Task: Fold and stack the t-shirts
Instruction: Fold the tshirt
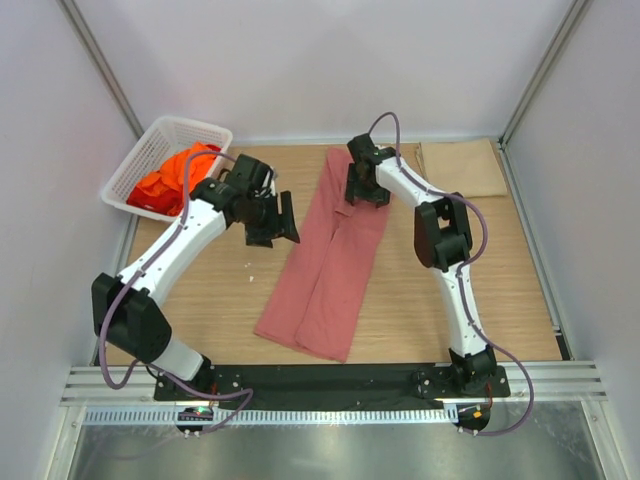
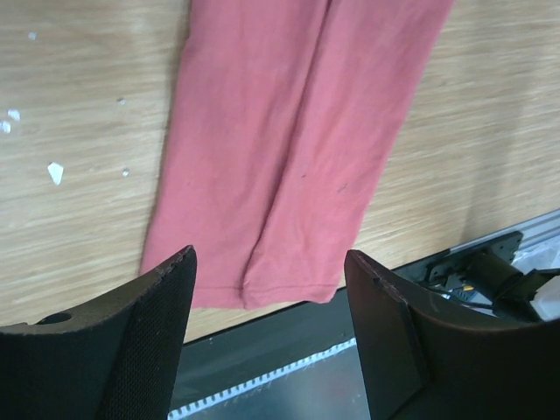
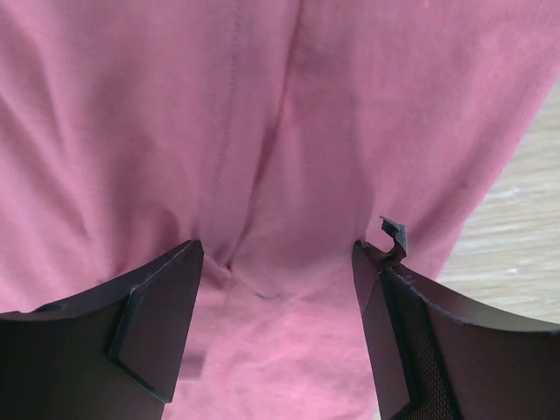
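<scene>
From above, a lengthwise-folded salmon-pink cotton t-shirt [image 1: 325,255] lies centred on the worktop [image 1: 420,310], bare wood either side; bright orange t-shirts [image 1: 175,172] fill the white lattice plastic basket [image 1: 185,128]. Left wrist: left claw [image 2: 269,255] released, pink hem near the front edge. Right wrist: right claw [image 3: 278,247] released over pink cloth.

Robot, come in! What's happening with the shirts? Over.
Left claw open, empty, beside pink shirt. Right claw open over its far end. Shirt lies in a long narrow strip. Orange shirts in basket, nothing blocking.
</scene>
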Tool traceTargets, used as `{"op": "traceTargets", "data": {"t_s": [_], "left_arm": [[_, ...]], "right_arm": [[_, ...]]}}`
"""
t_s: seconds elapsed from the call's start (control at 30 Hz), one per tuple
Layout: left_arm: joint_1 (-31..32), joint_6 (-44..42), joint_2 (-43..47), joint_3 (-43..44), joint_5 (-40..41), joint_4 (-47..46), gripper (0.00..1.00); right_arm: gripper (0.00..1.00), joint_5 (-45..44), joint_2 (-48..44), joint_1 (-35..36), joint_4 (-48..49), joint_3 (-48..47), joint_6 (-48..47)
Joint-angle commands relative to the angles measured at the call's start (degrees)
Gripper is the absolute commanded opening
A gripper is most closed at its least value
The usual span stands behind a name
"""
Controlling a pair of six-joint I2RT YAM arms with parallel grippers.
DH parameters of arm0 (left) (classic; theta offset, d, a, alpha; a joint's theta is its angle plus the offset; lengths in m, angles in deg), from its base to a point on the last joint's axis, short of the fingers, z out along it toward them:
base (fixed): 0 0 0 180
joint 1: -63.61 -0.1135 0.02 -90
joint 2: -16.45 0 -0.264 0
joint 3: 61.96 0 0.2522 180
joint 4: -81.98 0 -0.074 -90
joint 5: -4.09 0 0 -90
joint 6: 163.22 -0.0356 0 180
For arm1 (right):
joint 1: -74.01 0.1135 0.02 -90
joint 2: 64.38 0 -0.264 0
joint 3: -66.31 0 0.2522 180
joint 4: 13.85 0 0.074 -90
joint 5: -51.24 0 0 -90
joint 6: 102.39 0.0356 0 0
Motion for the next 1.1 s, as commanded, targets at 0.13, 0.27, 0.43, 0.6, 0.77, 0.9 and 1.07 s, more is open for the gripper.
{"op": "traceTargets", "data": {"t_s": [0.13,0.27,0.43,0.6,0.77,0.9,1.07], "left_arm": [[-3.12,-2.42,2.51,-8.35,-3.19,-1.7,0.69],[-4.53,-3.39,3.13,-11.43,-4.16,-1.96,0.7],[-9.0,-4.27,1.99,-14.07,-8.9,-2.4,0.71],[-12.87,-5.15,-0.82,-15.65,-13.21,-3.37,0.7],[-15.34,-6.02,-4.34,-17.32,-16.46,-3.46,0.67],[-15.69,-6.82,-7.24,-17.77,-18.84,-2.41,0.57],[-15.6,-7.17,-7.68,-19.17,-17.17,-2.41,0.56]], "right_arm": [[0.76,-4.65,8.52,1.4,4.15,-8.81,-2.61],[0.77,-4.47,13.89,1.58,4.24,-17.5,-4.81],[0.78,-2.54,12.6,1.58,3.09,-25.17,-3.93],[0.81,-1.31,2.07,1.41,-2.16,-23.42,-4.28],[0.83,5.52,-10.68,1.58,-7.54,-6.79,-6.12],[0.83,16.52,-25.27,4.12,-0.61,18.2,-4.11],[0.83,27.39,-43.88,9.92,9.13,45.69,4.13]]}}
